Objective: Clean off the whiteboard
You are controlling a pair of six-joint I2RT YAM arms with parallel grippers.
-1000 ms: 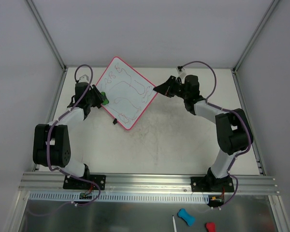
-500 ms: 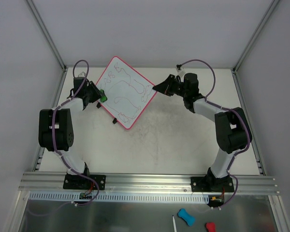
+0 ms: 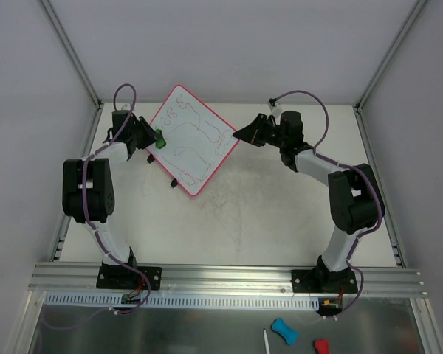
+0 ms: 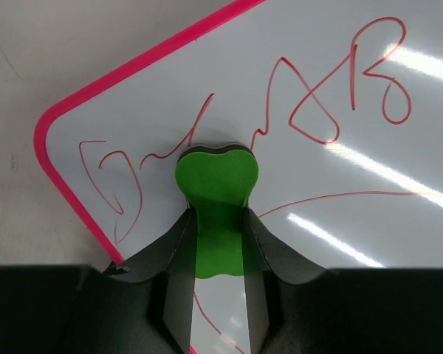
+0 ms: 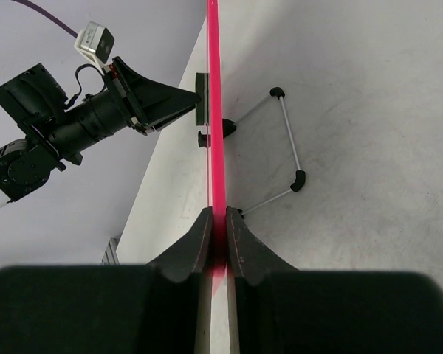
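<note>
Now | left jaws pinching green eraser [image 4: 215,193] on whiteboard [image 3: 201,147] | right jaws clamped on its pink rim [image 5: 215,110]

The whiteboard [image 3: 199,144] sits at the far middle of the table [image 3: 280,214], between the two grippers. At its left corner the left gripper [image 4: 218,217] pinches an eraser [image 4: 216,173] that touches the board's face. At its right corner the right gripper [image 5: 217,221] clamps the rim. A wire stand [image 5: 284,144] rests on the table at the board's back side
</note>
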